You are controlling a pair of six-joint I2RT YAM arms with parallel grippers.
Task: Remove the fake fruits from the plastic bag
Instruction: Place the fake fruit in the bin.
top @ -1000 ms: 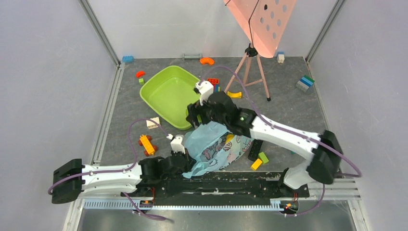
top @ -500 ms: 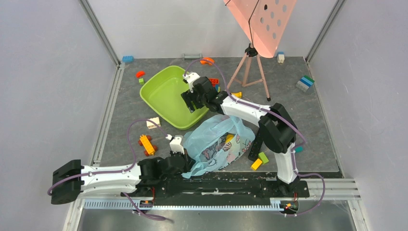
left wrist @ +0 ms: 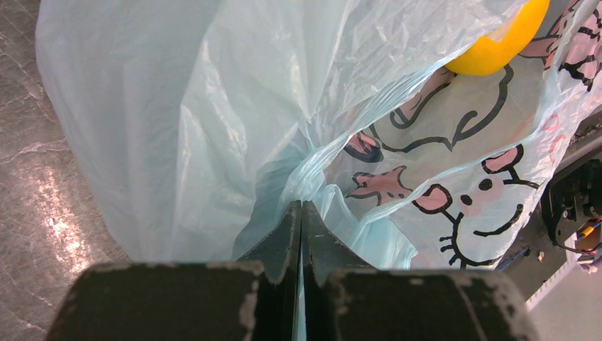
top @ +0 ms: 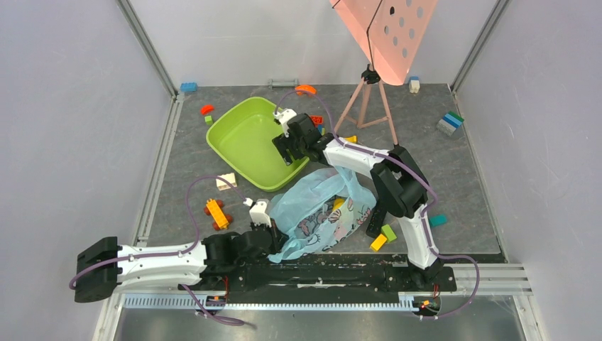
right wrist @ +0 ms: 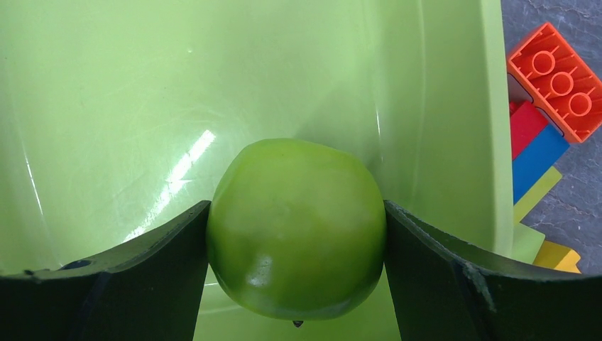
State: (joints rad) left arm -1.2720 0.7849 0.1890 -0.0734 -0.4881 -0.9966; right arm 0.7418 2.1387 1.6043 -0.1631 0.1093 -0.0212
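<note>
Two grips: left gripper (left wrist: pixel 302 207) pinches plastic bag (left wrist: pixel 177 106); right gripper (right wrist: pixel 296 217) clamps green apple (right wrist: pixel 294 234) over lime tub (right wrist: pixel 142 85); grey mottled tabletop (top: pixel 454 163) w/ blocks (top: pixel 379 242); white walls (top: pixel 71 106).

The left arm (top: pixel 163 259) is seen laid low and nearly flat, folded back on itself with its elbow out to the left of its base and its forearm reaching back to the right, with the left gripper (left wrist: pixel 302 211) pressed fully together — a fold of the plastic bag (left wrist: pixel 213 106) is pinched between its fingertips. The right arm (top: pixel 401 192) is folded sharply at the elbow and extended far forward and to the left, where the right gripper (right wrist: pixel 297 238) is pointed downward — its fingers (right wrist: pixel 433 263) are clamped on either side of the green apple (right wrist: pixel 294 206).
</note>
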